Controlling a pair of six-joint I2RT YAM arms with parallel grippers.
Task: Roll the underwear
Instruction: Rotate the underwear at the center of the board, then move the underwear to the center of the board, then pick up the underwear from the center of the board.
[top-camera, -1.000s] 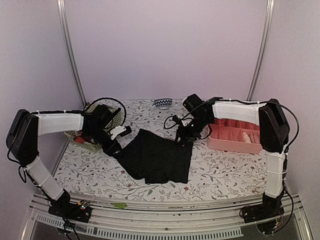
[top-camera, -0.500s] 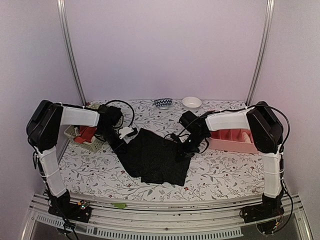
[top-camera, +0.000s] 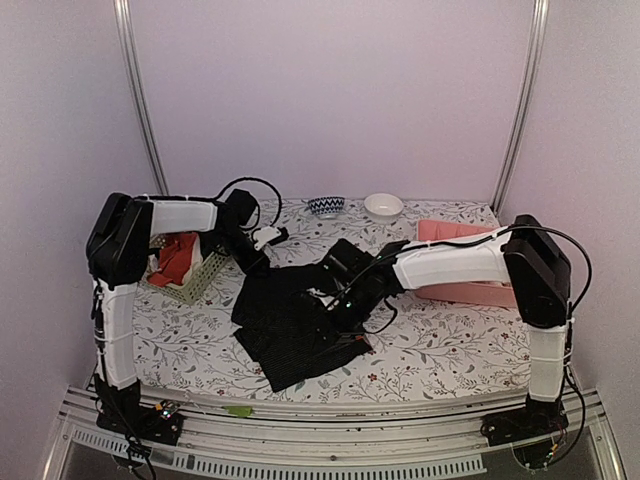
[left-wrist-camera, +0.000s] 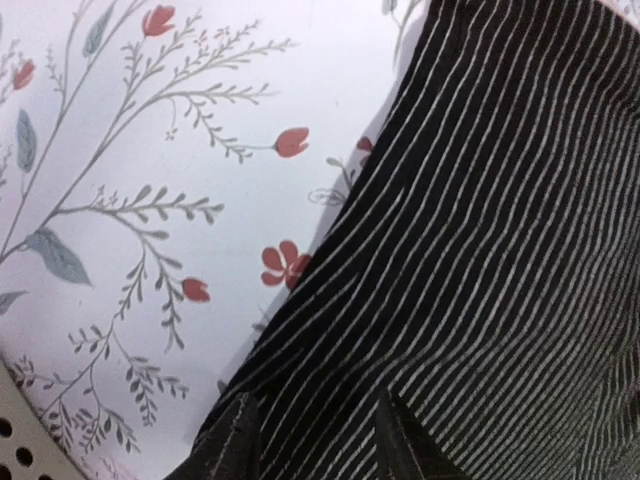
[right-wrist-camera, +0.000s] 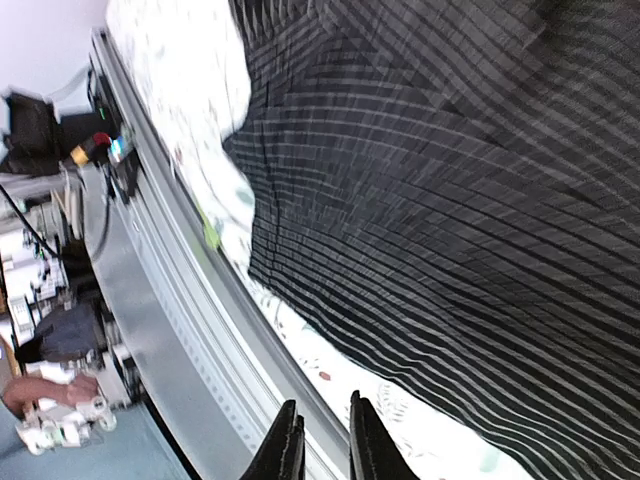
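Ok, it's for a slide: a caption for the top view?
Black underwear bunched on a flowered table between a basket and a pink tray.

Basket (top-camera: 196, 277) and pink tray (top-camera: 478, 293) flank the black underwear (top-camera: 288, 345)

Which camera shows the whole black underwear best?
The top external view: it shows nearly all of the black underwear, rumpled on the flowered table. The left wrist view shows only a close striped patch and one edge. The right wrist view shows just a blurry part.
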